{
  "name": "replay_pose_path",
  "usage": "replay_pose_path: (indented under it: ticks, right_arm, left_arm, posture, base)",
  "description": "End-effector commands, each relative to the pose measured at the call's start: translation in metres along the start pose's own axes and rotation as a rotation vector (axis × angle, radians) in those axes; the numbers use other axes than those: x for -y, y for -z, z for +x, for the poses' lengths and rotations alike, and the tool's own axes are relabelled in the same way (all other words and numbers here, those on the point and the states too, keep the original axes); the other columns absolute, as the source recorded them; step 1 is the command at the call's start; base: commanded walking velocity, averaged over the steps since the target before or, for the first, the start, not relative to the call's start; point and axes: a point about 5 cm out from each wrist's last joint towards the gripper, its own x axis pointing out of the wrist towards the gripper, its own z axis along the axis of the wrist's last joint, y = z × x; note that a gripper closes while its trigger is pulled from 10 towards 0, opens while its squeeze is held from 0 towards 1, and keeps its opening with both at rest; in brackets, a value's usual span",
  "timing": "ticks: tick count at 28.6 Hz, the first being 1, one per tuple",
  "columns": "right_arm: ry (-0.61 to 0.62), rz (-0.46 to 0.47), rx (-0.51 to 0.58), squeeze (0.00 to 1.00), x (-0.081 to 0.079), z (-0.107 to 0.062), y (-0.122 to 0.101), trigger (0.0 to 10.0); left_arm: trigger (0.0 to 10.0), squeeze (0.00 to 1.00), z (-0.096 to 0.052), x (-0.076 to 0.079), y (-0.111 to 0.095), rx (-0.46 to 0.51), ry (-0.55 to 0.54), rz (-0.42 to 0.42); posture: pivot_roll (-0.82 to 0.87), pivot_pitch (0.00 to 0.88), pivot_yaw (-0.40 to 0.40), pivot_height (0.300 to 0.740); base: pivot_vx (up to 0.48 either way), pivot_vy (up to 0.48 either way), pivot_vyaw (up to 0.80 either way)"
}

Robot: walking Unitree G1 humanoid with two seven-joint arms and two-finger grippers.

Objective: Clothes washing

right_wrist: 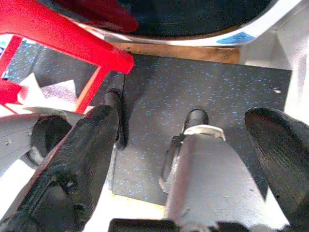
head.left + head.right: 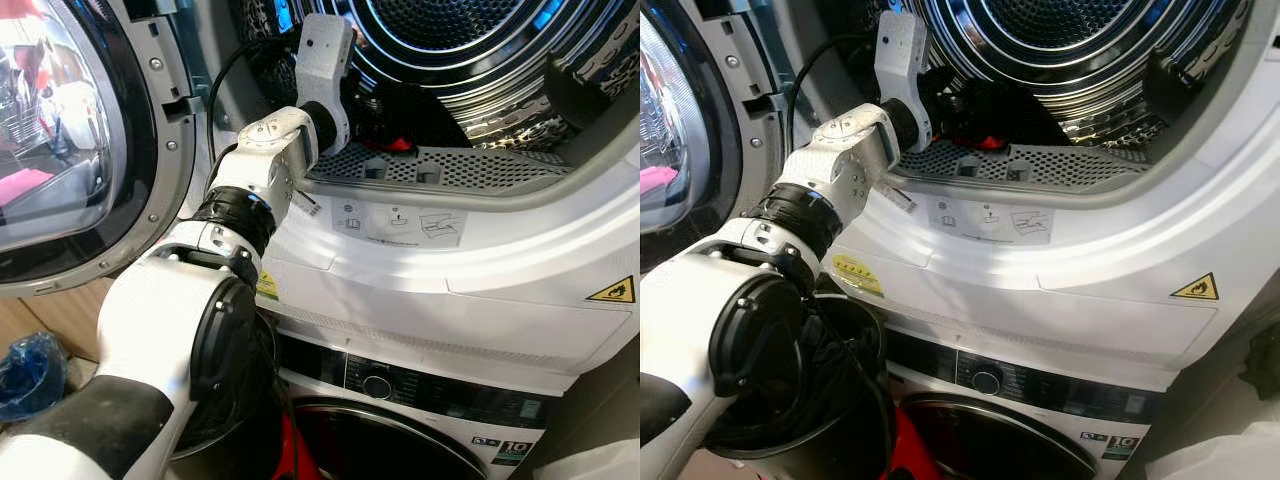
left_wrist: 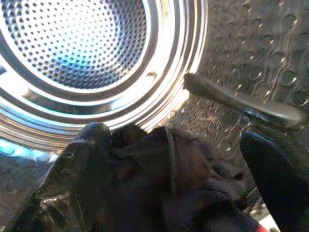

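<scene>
My left arm (image 2: 270, 160) reaches up into the open drum (image 2: 470, 40) of the upper machine. In the left wrist view my left gripper (image 3: 175, 137) is open, and its two black fingers (image 3: 87, 159) stand wide apart on either side of a bunched dark garment (image 3: 164, 183) lying on the drum floor. From the head views the same dark garment (image 2: 400, 112) shows just past the white wrist, with a bit of red cloth (image 2: 400, 145) at the drum's lip. My right gripper (image 1: 186, 118) hangs open over the dark speckled floor (image 1: 159, 96).
The upper machine's round door (image 2: 60, 130) stands open at the left. Below is a second machine with a control panel (image 2: 420, 390). A black bucket (image 2: 830, 400) stands at my left side. A red frame (image 1: 72, 43) lies on the floor, a blue bag (image 2: 30, 370) at left.
</scene>
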Motion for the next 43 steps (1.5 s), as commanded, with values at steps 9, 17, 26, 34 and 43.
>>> replay_pose_path:
  ticks: [9, 17, 26, 34, 43]
  right_arm:
    - [0.003, 0.011, -0.012, 0.00, -0.003, -0.001, 0.007, 10.0]
    - [-0.014, -0.006, -0.025, 0.00, -0.007, -0.002, 0.010, 10.0]
    - [-0.018, -0.010, -0.016, 0.00, -0.009, -0.001, 0.006, 10.0]
    - [-0.018, -0.008, -0.016, 0.00, -0.009, 0.000, 0.004, 10.0]
    - [-0.037, -0.010, -0.009, 0.00, -0.014, 0.001, 0.000, 10.0]
  left_arm:
    - [10.0, 0.00, -0.006, -0.012, 0.009, -0.021, -0.129, 0.154]
    - [10.0, 0.00, -0.015, -0.015, 0.039, -0.151, -0.110, 0.125]
    - [10.0, 0.00, -0.026, -0.012, 0.070, -0.200, -0.057, -0.084]
    - [10.0, 0.00, -0.016, 0.006, 0.051, -0.133, 0.025, 0.080]
    - [10.0, 0.00, -0.035, 0.036, 0.031, -0.062, -0.028, 0.251]
  posture:
    - [-0.01, 0.000, 0.114, 0.740]
    - [0.01, 0.000, 0.111, 0.740]
    - [0.03, 0.000, 0.113, 0.740]
    - [0.06, 0.000, 0.117, 0.740]
    - [0.08, 0.000, 0.124, 0.740]
  base:
    - [0.000, 0.000, 0.00]
    - [0.000, 0.000, 0.00]
    - [0.000, 0.000, 0.00]
    - [0.000, 0.000, 0.00]
    - [0.000, 0.000, 0.00]
